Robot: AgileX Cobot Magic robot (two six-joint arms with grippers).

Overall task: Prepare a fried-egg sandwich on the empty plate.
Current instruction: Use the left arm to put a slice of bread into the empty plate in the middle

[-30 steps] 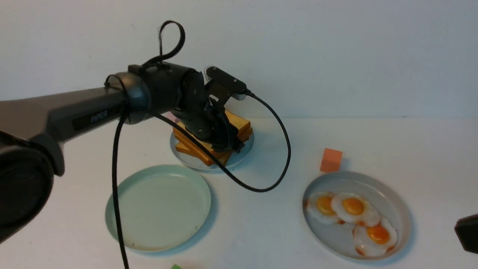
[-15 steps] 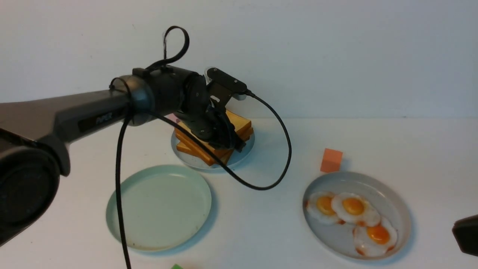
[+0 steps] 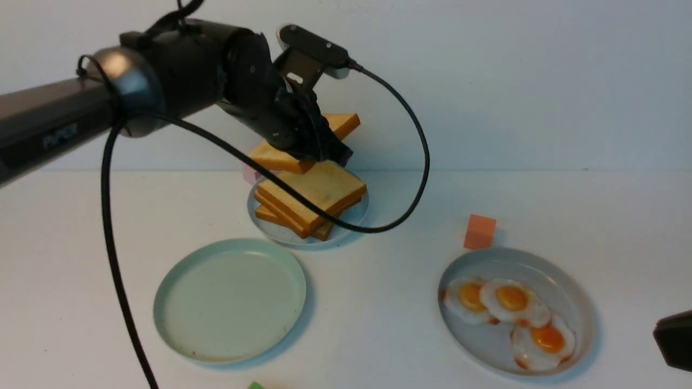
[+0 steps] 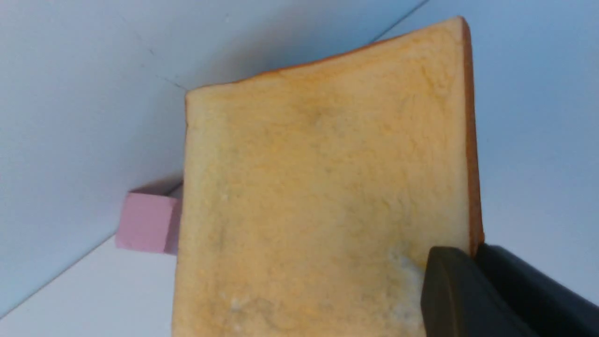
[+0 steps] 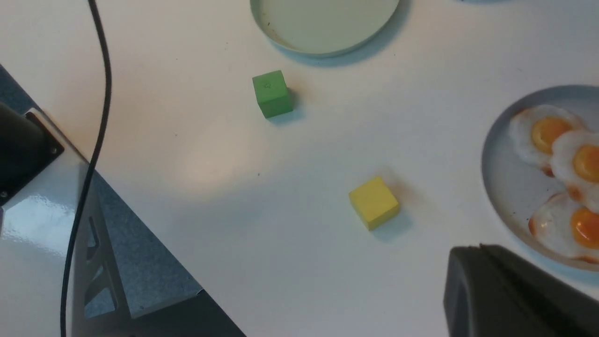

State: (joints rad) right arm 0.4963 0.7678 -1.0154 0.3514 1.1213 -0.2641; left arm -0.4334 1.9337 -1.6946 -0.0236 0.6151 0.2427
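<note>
My left gripper (image 3: 331,155) (image 4: 475,250) is shut on the side edge of one golden toast slice (image 3: 278,158) (image 4: 323,187) and holds it tilted in the air above the toast stack (image 3: 316,197). That stack lies on a small pale-blue plate (image 3: 354,215). The empty plate (image 3: 230,300) (image 5: 323,23), mint green, sits nearer to me and left of the stack. Three fried eggs (image 3: 511,298) (image 5: 547,133) lie on a grey-blue plate (image 3: 576,294) at the right. My right gripper (image 3: 673,337) (image 5: 479,248) is shut on nothing, high beside that plate. No fried-egg sandwich shows.
An orange cube (image 3: 479,231) stands just behind the egg plate. A green cube (image 5: 272,93) and a yellow cube (image 5: 373,202) lie near the table's front. A pink cube (image 4: 145,222) sits behind the toast plate. The left arm's black cable (image 3: 419,178) loops over the middle.
My left gripper closed on the top toast slice and lifted it up off the stack. The right gripper has stayed where it was.
</note>
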